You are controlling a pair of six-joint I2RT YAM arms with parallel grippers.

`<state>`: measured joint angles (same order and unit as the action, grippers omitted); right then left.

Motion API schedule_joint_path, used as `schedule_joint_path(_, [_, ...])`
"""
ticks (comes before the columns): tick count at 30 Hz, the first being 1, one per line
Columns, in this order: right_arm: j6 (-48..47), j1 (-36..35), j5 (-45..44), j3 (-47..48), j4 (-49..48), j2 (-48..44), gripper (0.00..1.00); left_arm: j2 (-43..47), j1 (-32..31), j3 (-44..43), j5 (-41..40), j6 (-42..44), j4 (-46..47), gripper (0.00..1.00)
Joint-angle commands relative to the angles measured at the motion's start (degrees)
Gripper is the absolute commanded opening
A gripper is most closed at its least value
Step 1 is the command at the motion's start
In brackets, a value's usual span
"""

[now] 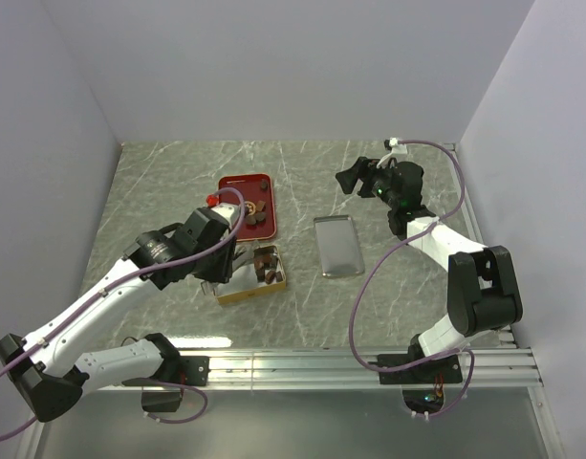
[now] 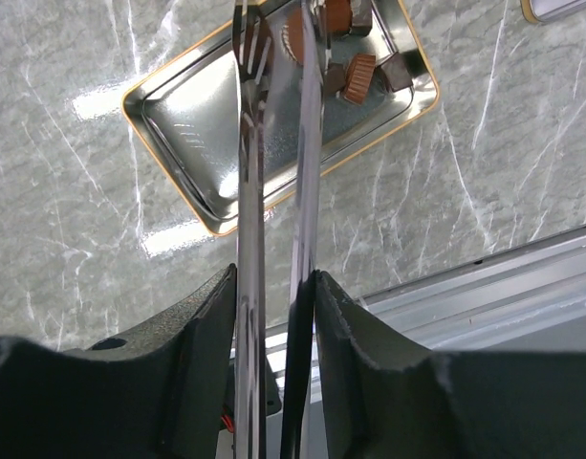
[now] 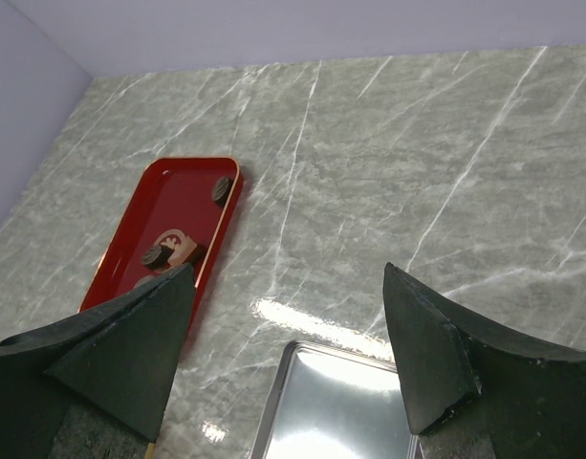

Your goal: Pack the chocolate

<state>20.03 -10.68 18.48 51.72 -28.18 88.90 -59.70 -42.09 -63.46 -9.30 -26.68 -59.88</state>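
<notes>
Chocolate: several brown pieces (image 2: 359, 76) lie bunched at one end of the tin, at the top of the left wrist view. More lie in the tray, upper centre of the top view.
Tin: gold-rimmed (image 2: 187, 115), on the table just below the tray in the top view. Its other end is bare and shiny.
Tweezers: two long metal blades (image 2: 307, 172) run up the middle of the left wrist view, tips over the tin beside the pieces. A brown bit shows between the tips, but I cannot tell whether it is pinched.
Left gripper: (image 2: 273, 287) its fingers press on the tweezers from both sides, and the blades stand slightly apart.
Left arm: stretched from lower left toward centre, its wrist above the tin's left part.
Tray: red (image 3: 178, 206), upper centre, holding a few pieces.
Lid: silver (image 1: 337, 246), flat on the table right of the tin.
Right gripper: (image 1: 350, 180) jaws spread wide, nothing between them, raised over the table at upper right, beyond the lid.
Right arm: folded upright at right, forearm reaching up-left.
Table: grey marble (image 1: 159, 182).
</notes>
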Motion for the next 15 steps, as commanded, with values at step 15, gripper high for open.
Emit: schedule_joint_path(15, [-0.78,-0.13,0.15,1.63,-1.43,-0.84,0.86,1.69,-0.19,-8.78,-7.99,0.75,-1.03,0.36])
